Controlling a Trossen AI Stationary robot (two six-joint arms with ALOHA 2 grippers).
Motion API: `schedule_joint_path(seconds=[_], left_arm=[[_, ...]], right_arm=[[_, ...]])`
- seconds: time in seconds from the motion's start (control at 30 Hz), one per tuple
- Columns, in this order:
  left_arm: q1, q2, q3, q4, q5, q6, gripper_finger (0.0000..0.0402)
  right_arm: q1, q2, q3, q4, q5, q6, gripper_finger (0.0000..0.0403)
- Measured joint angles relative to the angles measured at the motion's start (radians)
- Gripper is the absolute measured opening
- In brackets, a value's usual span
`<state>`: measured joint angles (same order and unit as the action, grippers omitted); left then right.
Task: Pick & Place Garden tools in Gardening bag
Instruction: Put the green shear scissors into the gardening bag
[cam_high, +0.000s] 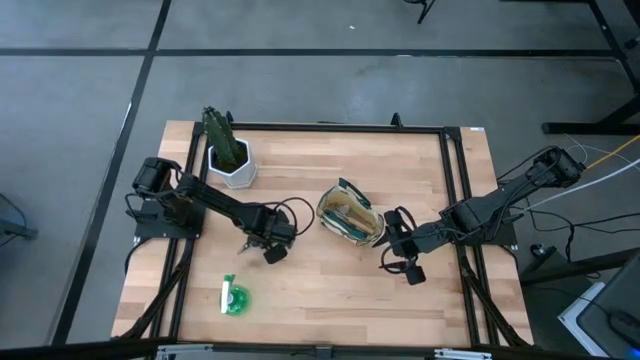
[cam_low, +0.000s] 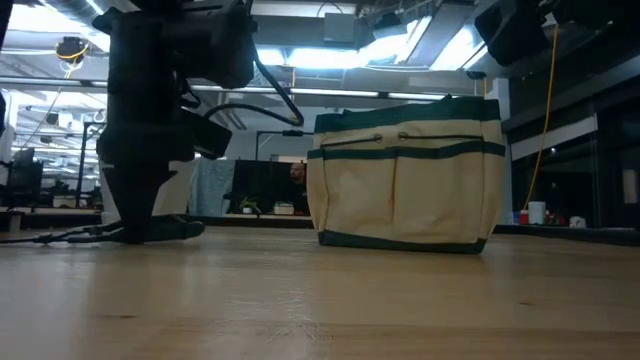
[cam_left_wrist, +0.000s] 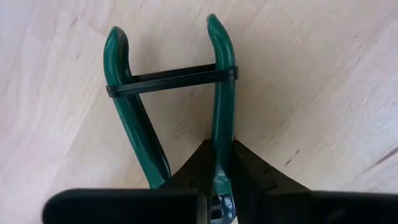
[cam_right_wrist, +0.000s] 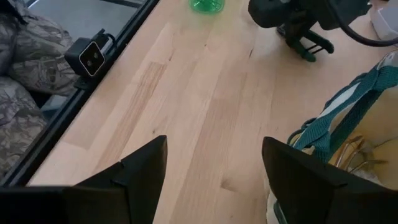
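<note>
Your left claw (cam_left_wrist: 217, 180) is clamped on one green handle of the pruning shears (cam_left_wrist: 174, 99), which lie on the surface directly under it. Your right claw (cam_right_wrist: 211, 168) hangs wide open and empty, the gardening bag (cam_high: 350, 218) just beside it.

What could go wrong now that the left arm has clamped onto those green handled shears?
The left gripper is shut on only one handle of the pruning shears, off to one side, so they may swing or slip when lifted. The gardening bag already holds tools and its strap lies across the mouth, so the shears could snag going in. The open right gripper waits right beside the bag, where the arms might crowd each other.
</note>
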<state>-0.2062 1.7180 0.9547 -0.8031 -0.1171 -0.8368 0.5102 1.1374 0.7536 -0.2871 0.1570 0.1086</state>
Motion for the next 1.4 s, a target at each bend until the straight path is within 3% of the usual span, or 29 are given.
schedule_joint_path(seconds=[0.23,0.33,0.63,0.8,1.0,1.4], left_arm=[[-0.023,-0.005,0.048,0.0,-0.05,0.044,0.0023],[-0.038,-0.018,0.066,0.018,-0.08,0.075,0.0023],[-0.1,-0.121,0.084,0.024,-0.175,0.1,0.0023],[-0.143,-0.199,0.084,0.026,-0.258,0.092,0.0023],[-0.172,-0.275,0.084,0.031,-0.336,0.097,0.0023],[-0.25,-0.348,0.084,0.132,-0.399,0.334,0.0023]], right_arm=[[-0.021,-0.043,0.0,-0.012,-0.009,0.018,0.0265],[-0.033,-0.106,0.0,-0.016,-0.057,-0.029,0.0265],[-0.08,-0.323,-0.01,-0.075,-0.065,-0.09,0.0265],[-0.111,-0.464,-0.159,0.057,-0.116,-0.132,0.0265],[-0.165,-0.645,-0.388,0.279,-0.098,-0.145,0.0265],[-0.25,-0.858,-0.627,0.333,-0.106,-0.169,0.0265]])
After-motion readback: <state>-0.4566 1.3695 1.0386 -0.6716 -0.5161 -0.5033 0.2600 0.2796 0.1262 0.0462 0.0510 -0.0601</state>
